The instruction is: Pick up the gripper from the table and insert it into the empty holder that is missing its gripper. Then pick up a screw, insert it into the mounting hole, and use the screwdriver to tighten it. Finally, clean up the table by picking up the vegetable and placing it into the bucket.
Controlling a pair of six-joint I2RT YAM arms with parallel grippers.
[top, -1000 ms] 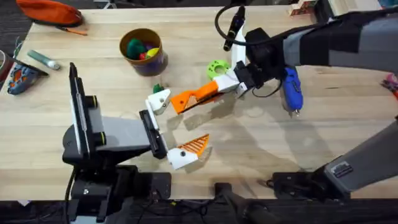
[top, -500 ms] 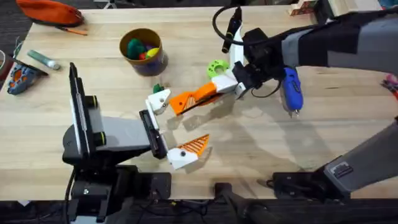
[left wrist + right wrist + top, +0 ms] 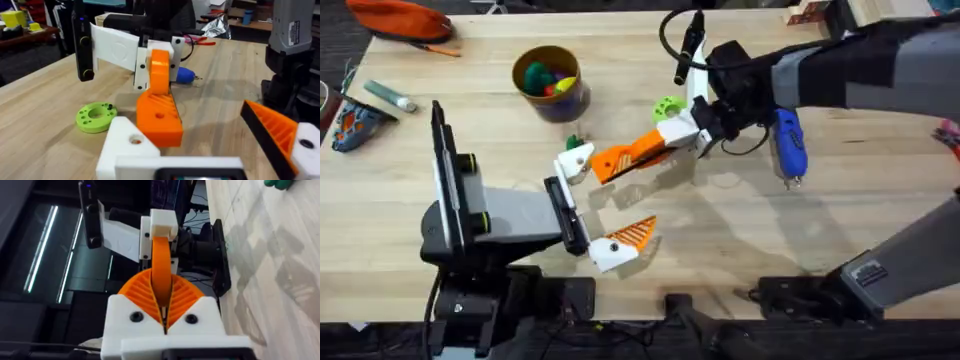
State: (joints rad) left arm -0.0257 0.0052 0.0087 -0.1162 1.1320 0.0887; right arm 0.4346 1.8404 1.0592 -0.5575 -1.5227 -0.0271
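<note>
Insertion stage, judging by the layout. Clamped flat between the orange ribbed pads of the right gripper: small orange plastic wedge gripper, nose touching the white angular plastic holder, probably for sliding in. Left gripper spread wide and parked low, apparently to present that bare mount. Off to the side, untouched: slim blue pen-shaped screwdriver, little dark-green toy vegetable, yellow-rimmed dark blue bucket.

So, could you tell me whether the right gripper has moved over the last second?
Yes, slightly. The right gripper, shut on the orange gripper piece, has crept toward the left gripper, measured against the lime-green disc beside it.
</note>
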